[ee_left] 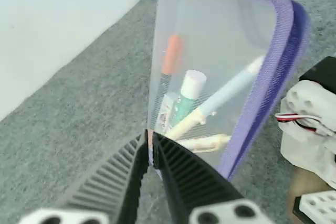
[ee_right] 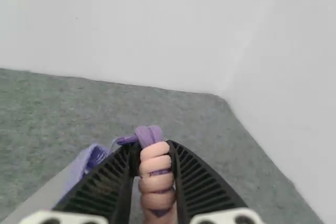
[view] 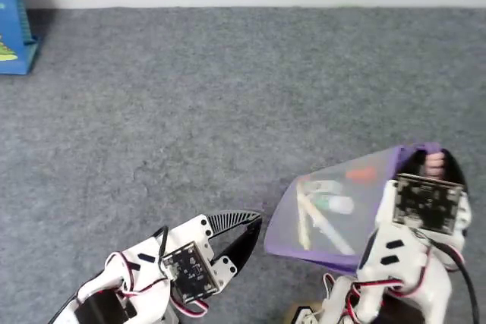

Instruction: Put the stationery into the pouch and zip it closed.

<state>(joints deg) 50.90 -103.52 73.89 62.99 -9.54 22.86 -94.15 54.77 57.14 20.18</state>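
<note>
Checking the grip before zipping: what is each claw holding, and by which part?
The left claw holds nothing; the right claw grips the pink pull tab on the pouch.

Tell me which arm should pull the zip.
The right arm, likely: its jaws grip the pink pull on the pouch; the left arm holds nothing.

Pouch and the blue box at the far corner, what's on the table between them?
That stretch is bare: the high view shows plain grey table cover between the pouch and the blue box.
</note>
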